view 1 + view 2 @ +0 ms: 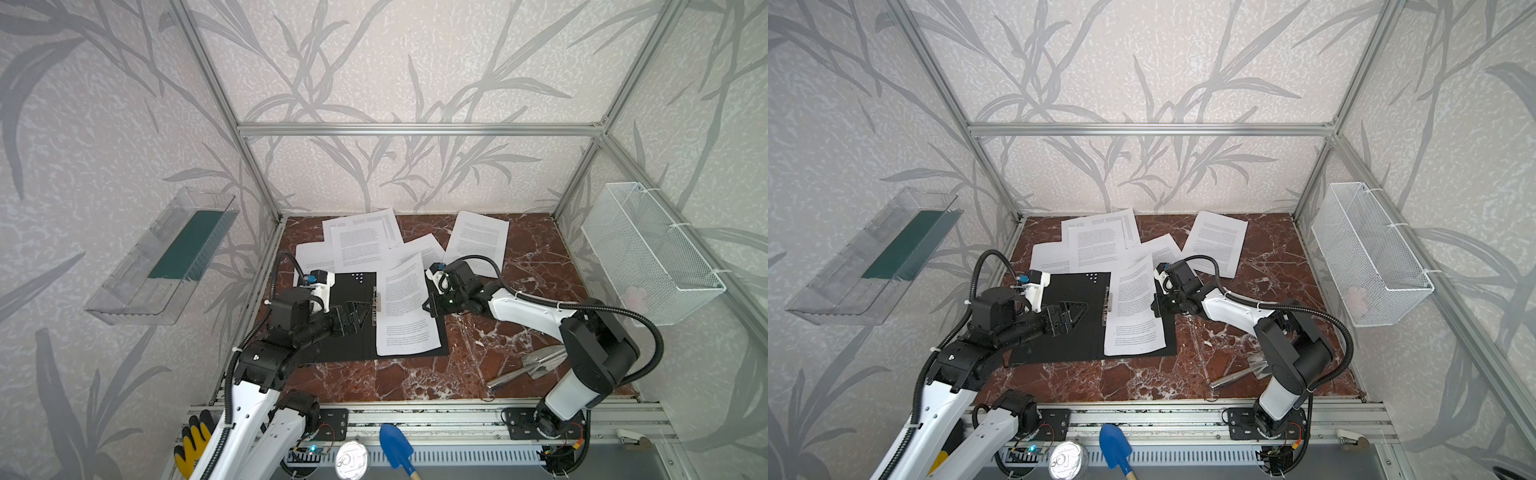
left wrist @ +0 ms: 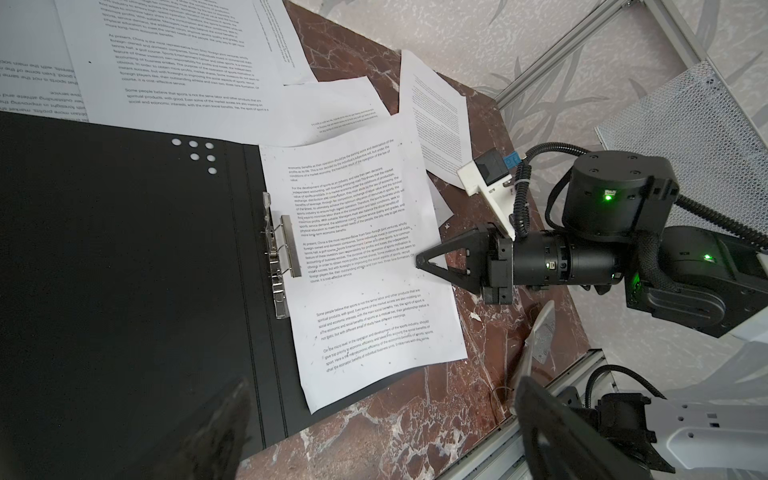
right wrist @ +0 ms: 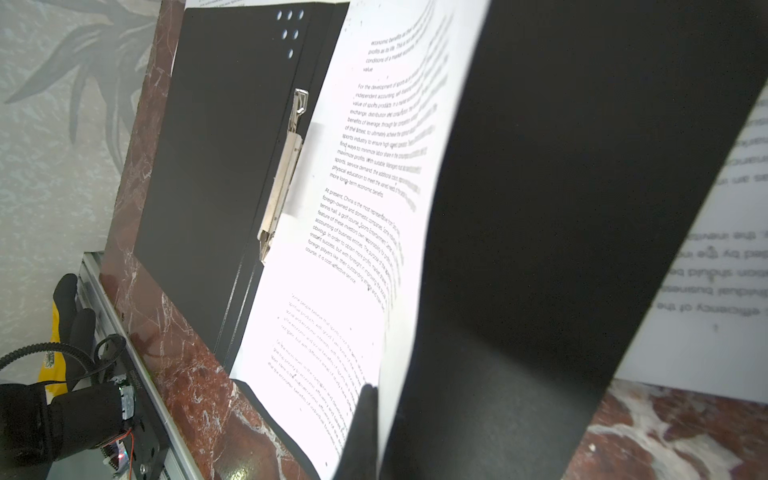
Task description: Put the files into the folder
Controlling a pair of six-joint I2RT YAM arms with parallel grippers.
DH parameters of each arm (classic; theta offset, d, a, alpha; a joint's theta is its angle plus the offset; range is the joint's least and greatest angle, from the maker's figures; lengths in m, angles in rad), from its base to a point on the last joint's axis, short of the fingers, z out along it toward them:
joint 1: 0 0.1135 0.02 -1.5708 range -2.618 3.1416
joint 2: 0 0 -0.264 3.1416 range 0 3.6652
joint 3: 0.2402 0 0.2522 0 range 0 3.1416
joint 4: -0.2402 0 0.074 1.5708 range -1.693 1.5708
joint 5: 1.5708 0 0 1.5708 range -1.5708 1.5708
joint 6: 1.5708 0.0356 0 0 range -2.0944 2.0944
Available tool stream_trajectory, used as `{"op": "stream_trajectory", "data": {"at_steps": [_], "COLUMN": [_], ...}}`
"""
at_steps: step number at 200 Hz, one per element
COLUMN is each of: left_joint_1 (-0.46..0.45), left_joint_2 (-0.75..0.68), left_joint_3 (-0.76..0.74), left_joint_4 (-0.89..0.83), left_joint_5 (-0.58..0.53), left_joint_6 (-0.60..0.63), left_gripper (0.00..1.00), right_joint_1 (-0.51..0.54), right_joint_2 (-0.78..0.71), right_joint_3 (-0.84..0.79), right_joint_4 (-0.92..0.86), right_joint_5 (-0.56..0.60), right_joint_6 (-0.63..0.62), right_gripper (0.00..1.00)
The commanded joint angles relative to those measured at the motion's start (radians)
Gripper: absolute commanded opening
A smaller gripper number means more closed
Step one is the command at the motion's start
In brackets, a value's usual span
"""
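Red-brown marbled bench inside a metal frame, leaf-patterned walls on three sides; a clear tray hangs on the left wall and a white wire basket on the right one. On the bench the folder lies wide open, black inside facing up, left of the middle and toward the near edge; its metal clip runs along the spine. One printed sheet lies on the folder's right half, its left edge at the clip and its far end past the folder's far edge. The other files overlap in a loose pile just beyond the folder; one more page lies apart at the far right. The left claw hangs released, jaws wide, over the folder's bare left half; the right claw is clenched on the folder's right edge, which lifts up beside its fingers in the right wrist view. A metal trowel rests near the right arm's base.
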Motion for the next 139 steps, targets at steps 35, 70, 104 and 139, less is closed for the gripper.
{"op": "stream_trajectory", "data": {"at_steps": [35, 70, 104, 139], "left_joint_1": [0.006, 0.006, 0.006, 0.006], "left_joint_2": [-0.009, -0.012, -0.013, -0.015], "left_joint_3": [-0.014, -0.013, -0.014, -0.013], "left_joint_4": [-0.007, -0.005, -0.005, -0.005], "left_joint_5": [0.004, 0.003, 0.002, 0.003], "left_joint_6": [0.016, 0.016, 0.016, 0.015], "left_gripper": [0.99, 0.99, 0.99, 0.99], "right_joint_1": [0.002, 0.002, 0.004, 0.007], "right_joint_2": [-0.04, -0.049, -0.04, -0.024], "right_joint_3": [-0.024, -0.03, -0.031, -0.023], "right_joint_4": [-0.016, -0.013, 0.001, 0.011], "right_joint_5": [0.018, 0.015, 0.003, -0.007], "right_joint_6": [-0.006, -0.002, 0.006, 0.011], "right_gripper": [0.0, 0.0, 0.0, 0.0]}}
